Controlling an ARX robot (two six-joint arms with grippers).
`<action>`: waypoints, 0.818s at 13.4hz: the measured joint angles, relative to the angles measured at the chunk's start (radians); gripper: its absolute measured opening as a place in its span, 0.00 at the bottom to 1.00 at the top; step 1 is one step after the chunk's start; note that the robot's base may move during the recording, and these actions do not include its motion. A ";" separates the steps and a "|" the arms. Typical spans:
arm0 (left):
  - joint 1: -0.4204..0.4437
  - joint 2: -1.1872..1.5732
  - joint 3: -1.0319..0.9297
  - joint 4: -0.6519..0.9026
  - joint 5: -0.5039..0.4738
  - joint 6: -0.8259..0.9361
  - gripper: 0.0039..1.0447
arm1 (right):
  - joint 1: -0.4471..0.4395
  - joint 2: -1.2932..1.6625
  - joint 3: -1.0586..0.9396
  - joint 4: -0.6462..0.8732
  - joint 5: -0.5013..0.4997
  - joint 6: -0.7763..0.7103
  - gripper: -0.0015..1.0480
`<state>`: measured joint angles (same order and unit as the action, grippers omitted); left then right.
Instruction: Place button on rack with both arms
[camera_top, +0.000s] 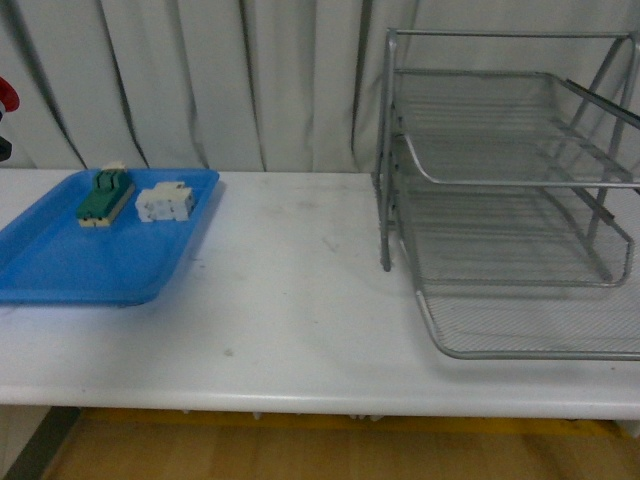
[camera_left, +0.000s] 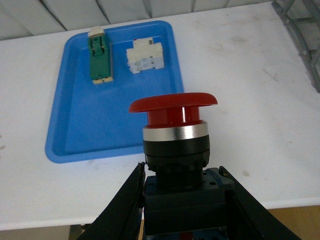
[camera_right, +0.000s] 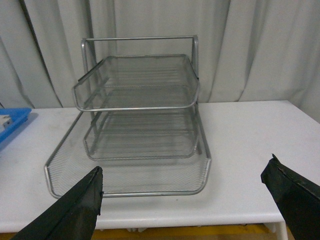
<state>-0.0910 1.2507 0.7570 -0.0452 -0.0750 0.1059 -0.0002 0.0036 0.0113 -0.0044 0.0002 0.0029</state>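
One button (camera_left: 175, 107) is in play, a push-button switch with a red mushroom cap, a silver ring and a black-and-blue blocky body. It is clamped by that body between the two black fingers (camera_left: 125, 200) of the left gripper (camera_left: 183, 176), cap pointing away from the wrist. It is held up off the white worktop (camera_top: 300, 300), with the worktop's near edge passing behind it. It is not on the rack.

One rack (camera_top: 520, 354) stands on the right side of the worktop. It is silver wire mesh on a tubular frame, with three tiers stepped so that the lowest reaches nearest. All three tiers are bare mesh. The right gripper (camera_right: 185, 167) faces the rack's open front from the near side, its two fingers (camera_right: 75, 210) spread wide with nothing between them.

One flat blue tray (camera_top: 60, 270) lies on the left side, well apart from the rack. It carries two parts side by side at its far end: one green-and-cream block (camera_top: 105, 196) on the left and one white block (camera_top: 165, 202) just to its right. Pale curtains hang behind the worktop.
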 joint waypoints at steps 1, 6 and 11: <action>0.000 0.000 0.000 0.000 0.000 0.000 0.35 | 0.000 0.000 0.000 0.000 0.000 0.000 0.94; -0.032 0.012 0.003 0.045 0.036 -0.019 0.35 | 0.000 0.000 0.000 0.000 0.004 0.000 0.94; -0.254 0.440 0.340 0.037 0.288 0.087 0.35 | 0.000 0.000 0.000 0.001 0.003 0.000 0.94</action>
<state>-0.3450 1.6905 1.0973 -0.0086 0.2127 0.1928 -0.0002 0.0032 0.0113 -0.0036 0.0032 0.0029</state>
